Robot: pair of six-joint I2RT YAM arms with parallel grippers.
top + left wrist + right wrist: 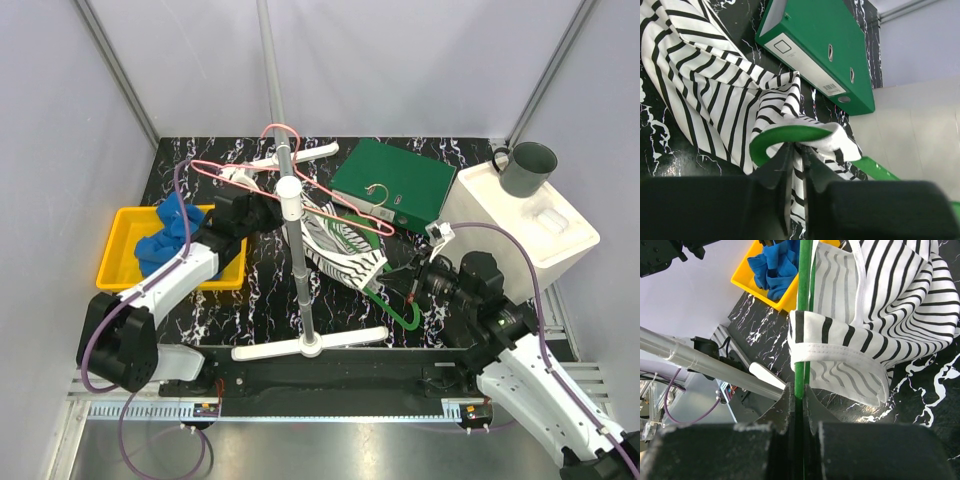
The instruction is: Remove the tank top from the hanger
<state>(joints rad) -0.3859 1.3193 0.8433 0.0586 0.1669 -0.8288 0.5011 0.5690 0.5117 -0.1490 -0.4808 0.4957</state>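
Observation:
The black-and-white striped tank top (345, 250) hangs bunched on a green hanger (405, 315) just right of the rack pole. In the left wrist view my left gripper (799, 150) is shut on a fold of the tank top (705, 95), right under the curved end of the green hanger (790, 134). From above, the left gripper (272, 213) sits at the garment's left edge, partly behind the pole. My right gripper (412, 272) is shut on the hanger's thin green bar (802, 315), with the tank top's hem (840, 360) wrapped round the bar just above the fingertips (799, 390).
A white rack pole (298, 270) on a cross foot stands mid-table, carrying a pink wire hanger (290, 180). A yellow bin (125, 250) with blue cloth (165, 235) is at the left. A green binder (395, 180) lies behind. A white box (525, 225) bearing a grey mug (527, 168) is at the right.

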